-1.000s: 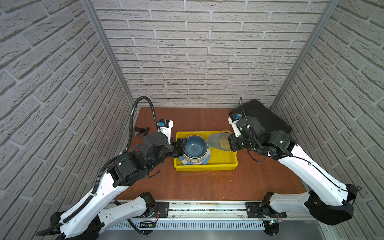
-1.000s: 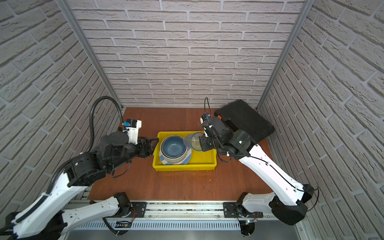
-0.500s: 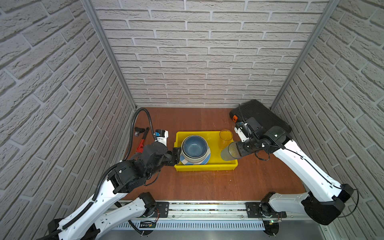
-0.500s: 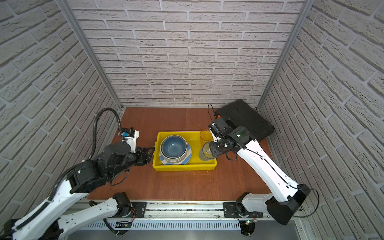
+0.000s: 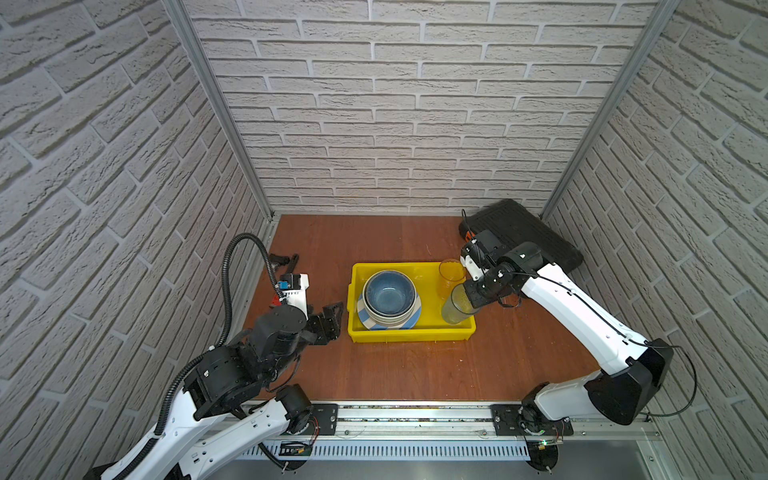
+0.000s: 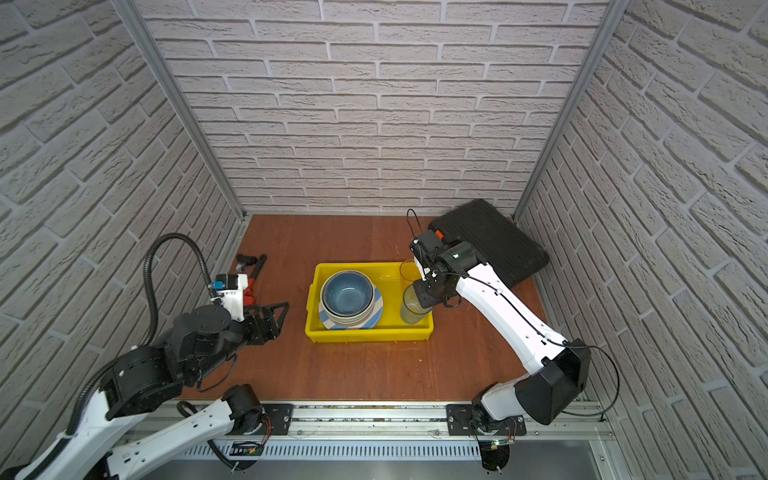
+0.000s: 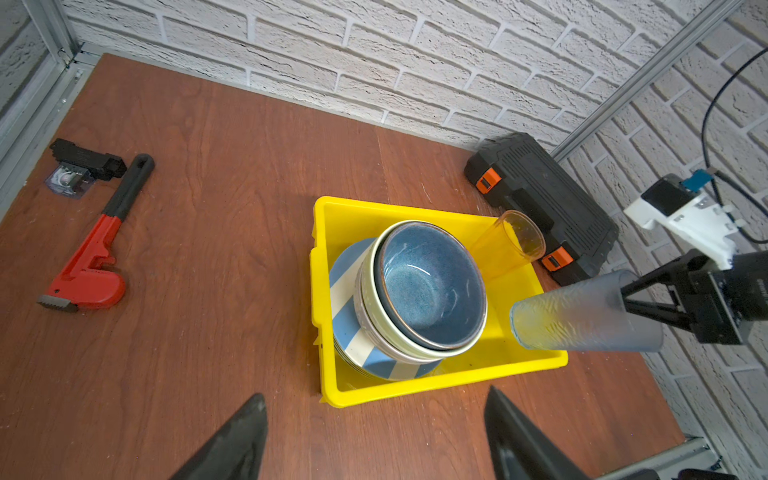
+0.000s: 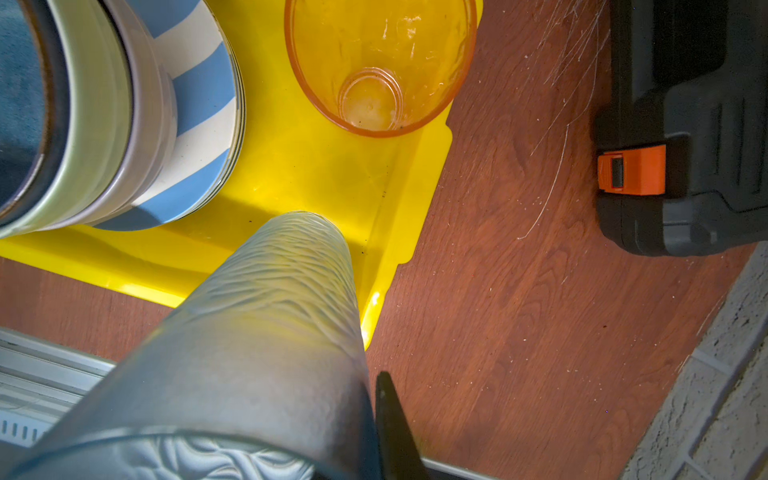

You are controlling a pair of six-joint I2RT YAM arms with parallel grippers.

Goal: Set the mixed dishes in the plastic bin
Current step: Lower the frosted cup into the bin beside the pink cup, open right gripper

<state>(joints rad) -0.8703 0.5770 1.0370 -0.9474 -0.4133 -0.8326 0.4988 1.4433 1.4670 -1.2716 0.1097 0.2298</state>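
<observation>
One yellow bin [image 5: 411,332] holds three nested bowls on one visible striped plate [image 8: 199,83]: blue bowl [image 5: 390,293], pale green bowl [image 8: 95,124], lavender-grey bowl [image 8: 149,137]. Two tumblers: orange tumbler [image 5: 451,276] upright in bin's far right corner; frosted tumbler [image 7: 582,316] tilted over near right corner, right gripper [image 7: 627,307] clamped on it. Left gripper [image 5: 332,322] empty, jaws apart, beside bin. One black case [image 5: 523,232], two orange latches [image 7: 488,180].

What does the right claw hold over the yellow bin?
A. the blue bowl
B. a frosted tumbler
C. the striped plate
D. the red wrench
B: the right claw is closed on the end of the frosted tumbler, which hangs tilted over a corner of the yellow bin.
</observation>
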